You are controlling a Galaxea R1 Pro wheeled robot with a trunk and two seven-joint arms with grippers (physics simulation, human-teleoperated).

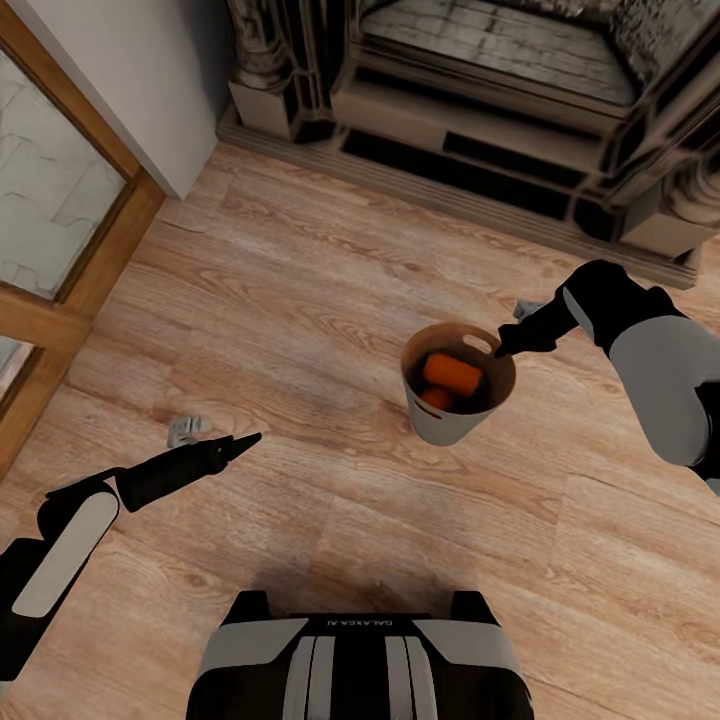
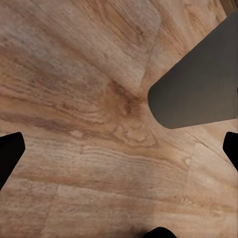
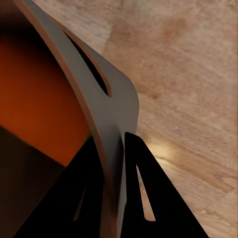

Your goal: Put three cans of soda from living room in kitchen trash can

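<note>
The pale grey trash can (image 1: 447, 422), brown inside, is over the wood plank floor right of centre. Two orange soda cans (image 1: 452, 372) lie inside it, one over the other (image 1: 436, 398). The blue can is hidden or out of view. My right gripper (image 1: 503, 348) is shut on the bin's rim beside the slot handle (image 1: 478, 344); the right wrist view has both fingers (image 3: 139, 163) pinching the rim (image 3: 106, 106). My left gripper (image 1: 243, 441) hangs open and empty over the floor at the left, with the bin's outer wall (image 2: 198, 84) ahead of it.
A brick fireplace (image 1: 480, 100) with a raised hearth spans the back. A wood-framed glass door (image 1: 60, 200) stands at the left. Small grey objects lie on the floor near my left arm (image 1: 186, 430) and behind the bin (image 1: 527, 308). My base (image 1: 360, 660) is at the bottom.
</note>
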